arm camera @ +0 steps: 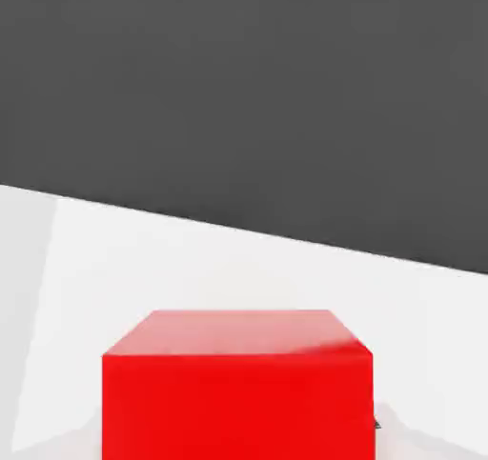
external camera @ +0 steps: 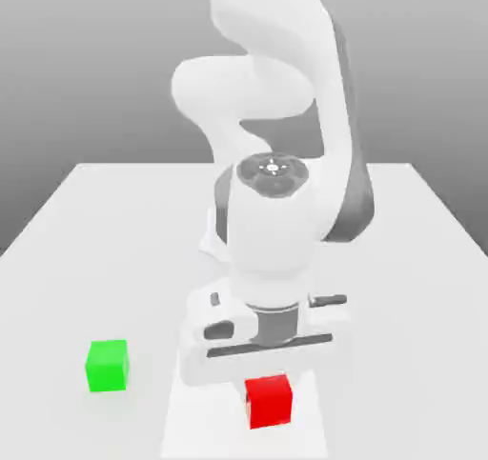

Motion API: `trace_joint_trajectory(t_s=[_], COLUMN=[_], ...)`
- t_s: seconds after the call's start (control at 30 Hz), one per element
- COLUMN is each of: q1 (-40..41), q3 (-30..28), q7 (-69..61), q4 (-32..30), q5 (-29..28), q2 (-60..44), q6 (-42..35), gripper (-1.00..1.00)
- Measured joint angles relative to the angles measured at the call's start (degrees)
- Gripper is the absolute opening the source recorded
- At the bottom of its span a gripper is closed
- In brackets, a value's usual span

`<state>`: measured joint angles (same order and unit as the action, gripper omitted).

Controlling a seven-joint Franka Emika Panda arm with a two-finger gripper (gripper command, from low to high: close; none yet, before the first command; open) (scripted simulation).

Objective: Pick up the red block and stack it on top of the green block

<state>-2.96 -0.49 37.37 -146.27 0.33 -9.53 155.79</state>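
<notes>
The red block (external camera: 269, 401) rests on the white table near the front edge, directly under my gripper (external camera: 263, 365), whose white hand sits low over it and hides its upper rear part. The hand view shows the red block (arm camera: 238, 384) very close, large and centred. To the exterior view's left, roughly one hand-width from the red one, the green block (external camera: 107, 366) stands alone on the table, untouched. It does not appear in the hand view.
The white table (external camera: 95, 239) extends back to the arm's base (external camera: 214, 239). In the hand view the table's far edge (arm camera: 286, 234) meets a dark background just beyond the red block.
</notes>
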Motion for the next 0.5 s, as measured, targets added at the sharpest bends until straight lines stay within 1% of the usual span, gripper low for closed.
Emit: trace_joint_trajectory(t_s=[0.23,0.5], q1=[6.43,15.56], q3=[-4.53,-8.91], q7=[-3.9,-6.18], q4=[-2.95,-6.38], q5=[1.71,0.44], q2=[4.73,9.68], q6=[-1.81,-3.29], gripper=[-1.0,-1.0])
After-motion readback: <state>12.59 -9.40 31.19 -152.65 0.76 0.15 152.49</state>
